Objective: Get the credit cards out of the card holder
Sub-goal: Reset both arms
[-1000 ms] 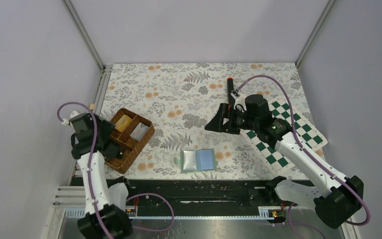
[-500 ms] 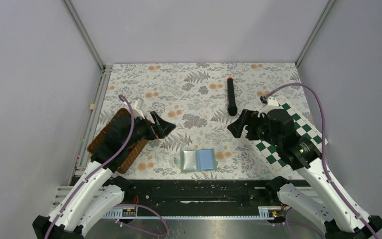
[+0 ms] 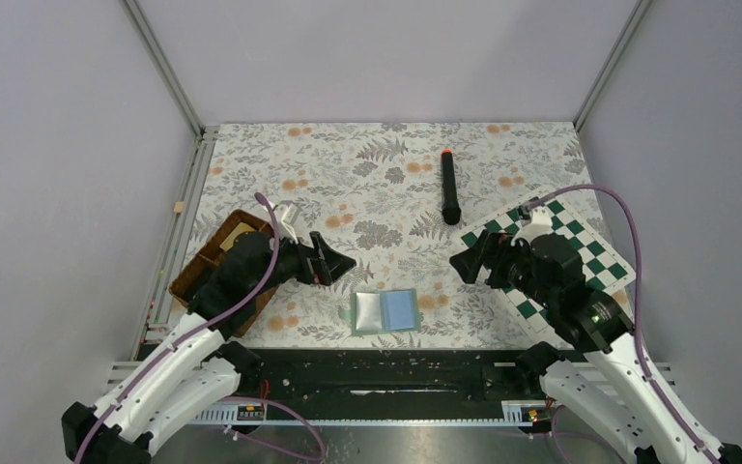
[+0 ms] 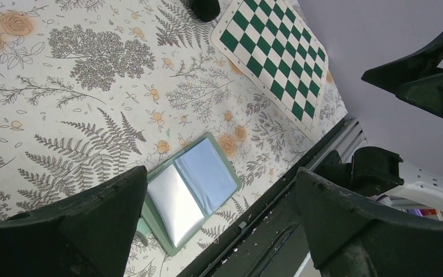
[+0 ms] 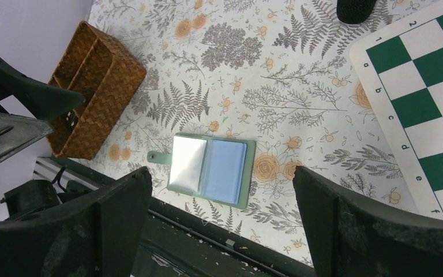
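The card holder (image 3: 385, 311) lies open and flat near the table's front edge, sage green with a shiny silvery left panel and a light blue right panel. It shows in the left wrist view (image 4: 193, 184) and the right wrist view (image 5: 210, 169). No loose credit card shows, and I cannot tell whether the silvery panel is a card. My left gripper (image 3: 333, 261) is open and empty, above and left of the holder (image 4: 222, 176). My right gripper (image 3: 469, 263) is open and empty, above and right of it (image 5: 222, 172).
A brown wicker tray (image 3: 214, 280) sits at the left, mostly under my left arm; it also shows in the right wrist view (image 5: 92, 86). A green chessboard (image 3: 589, 253) lies at the right under my right arm. A black microphone with an orange tip (image 3: 449, 187) lies farther back.
My left arm has swung from over the wicker tray toward the card holder. My right gripper has drawn back from the microphone toward the front right. The holder has not moved.
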`<state>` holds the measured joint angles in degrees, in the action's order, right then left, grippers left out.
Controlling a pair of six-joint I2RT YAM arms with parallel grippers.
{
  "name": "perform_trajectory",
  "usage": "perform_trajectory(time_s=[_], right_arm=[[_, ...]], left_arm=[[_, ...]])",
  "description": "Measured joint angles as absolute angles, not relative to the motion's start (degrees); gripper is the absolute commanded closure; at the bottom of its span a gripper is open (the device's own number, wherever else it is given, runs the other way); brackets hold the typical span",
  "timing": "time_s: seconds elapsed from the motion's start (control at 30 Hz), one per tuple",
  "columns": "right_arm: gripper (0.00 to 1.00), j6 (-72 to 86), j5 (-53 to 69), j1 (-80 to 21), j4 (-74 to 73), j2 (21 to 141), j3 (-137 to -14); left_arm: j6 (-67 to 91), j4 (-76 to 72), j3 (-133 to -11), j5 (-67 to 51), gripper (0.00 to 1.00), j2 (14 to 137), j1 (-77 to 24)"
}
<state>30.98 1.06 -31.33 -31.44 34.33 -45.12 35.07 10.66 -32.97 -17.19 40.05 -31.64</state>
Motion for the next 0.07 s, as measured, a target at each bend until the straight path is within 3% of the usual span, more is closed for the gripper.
perform_trajectory(time_s=[0.07], right_arm=[[0.01, 31.1, 1.0, -31.3, -31.4, 33.8, -45.1]], left_arm=[[34.7, 10.7, -33.0, -17.2, 0.01, 40.1, -31.6]])
